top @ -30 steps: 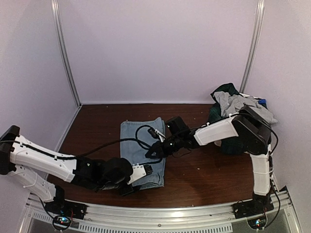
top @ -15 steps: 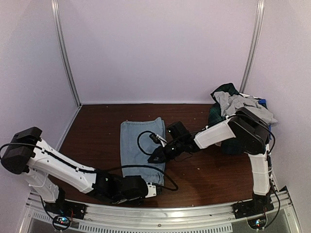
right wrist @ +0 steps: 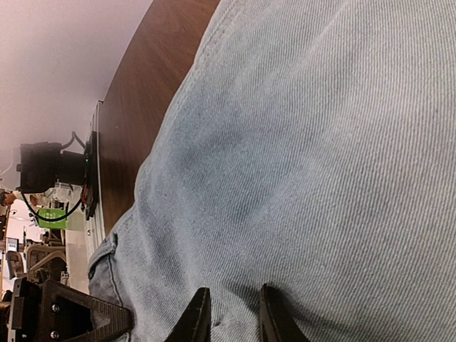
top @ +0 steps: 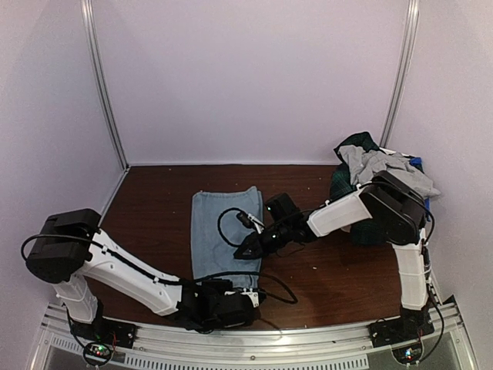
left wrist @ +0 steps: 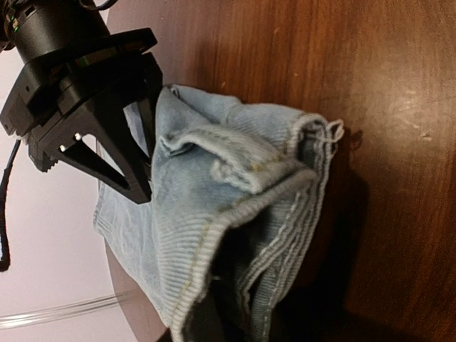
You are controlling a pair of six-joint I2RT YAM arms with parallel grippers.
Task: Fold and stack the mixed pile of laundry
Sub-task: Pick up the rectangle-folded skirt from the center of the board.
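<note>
The mixed laundry pile [top: 368,166], dark plaid with grey, white and blue pieces, is heaped at the back right corner. A light blue denim garment [top: 223,227] lies folded flat mid-table. My left gripper [top: 253,297] sits low at the garment's near right corner. In the left wrist view that corner [left wrist: 235,214] is bunched and raised into my left gripper [left wrist: 217,329], whose fingers are hidden by cloth. My right gripper [top: 245,248] presses on the garment's right edge. Its fingertips [right wrist: 201,313] rest on the denim [right wrist: 306,142], with my right gripper [right wrist: 231,317] part open.
Pale walls with metal corner posts [top: 104,92] enclose the brown table [top: 323,270]. A metal rail [top: 308,339] with the arm bases runs along the near edge. A black cable [top: 228,220] loops over the denim. My right gripper [left wrist: 141,178] shows in the left wrist view.
My left arm moved slightly right and lower at the denim's near right corner, and its gripper is closing there. The right gripper closed slightly on the right edge.
</note>
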